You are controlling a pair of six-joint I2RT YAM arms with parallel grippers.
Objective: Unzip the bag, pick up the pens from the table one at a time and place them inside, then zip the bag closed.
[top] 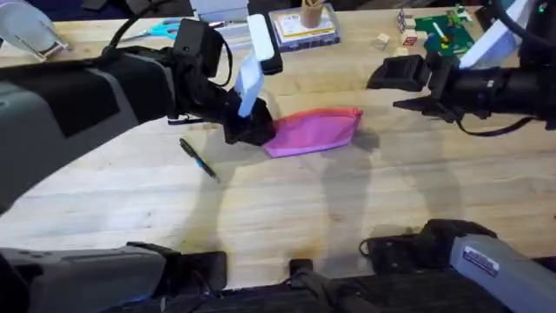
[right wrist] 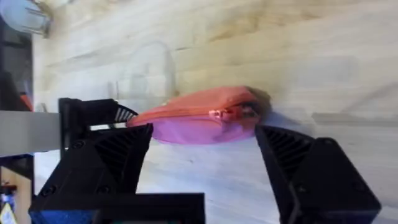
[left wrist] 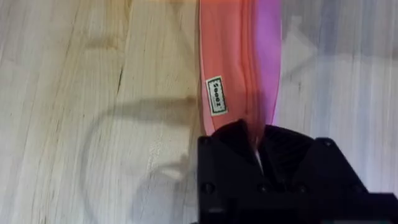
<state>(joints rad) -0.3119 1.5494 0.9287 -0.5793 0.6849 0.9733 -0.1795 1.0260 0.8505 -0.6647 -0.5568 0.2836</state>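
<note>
Pink bag (top: 317, 130) is lying near the middle of the table (top: 365, 217), and from overhead I am seeing my left gripper (top: 252, 129) pressing at its near-left end, its fingers closed on that end of the pouch. One pen (top: 198, 158) is resting just left of the bag on bare planks, with plenty of clear wood toward the near edge for moving. My right gripper (top: 415, 87) is hanging off to the right, well apart from the bag, its fingers spread wide around nothing. Along the far edge I am noting clutter: a book (top: 304, 30), blue scissors (top: 161, 29) and a green board (top: 445, 30). Through the left wrist camera I am watching the black fingers (left wrist: 227, 140) pinching the orange-red zipper strip (left wrist: 227, 56), the pink fabric (left wrist: 268, 56) running away beside it, a small white label (left wrist: 216, 95) stitched on, pale grained wood on both sides. Through the right wrist camera I am seeing the pouch (right wrist: 199, 118) lying between my spread black fingers (right wrist: 292, 162) but farther off, zipper pull (right wrist: 217, 114) showing on the seam, the other arm's gripper (right wrist: 93, 112) meeting its end.
</note>
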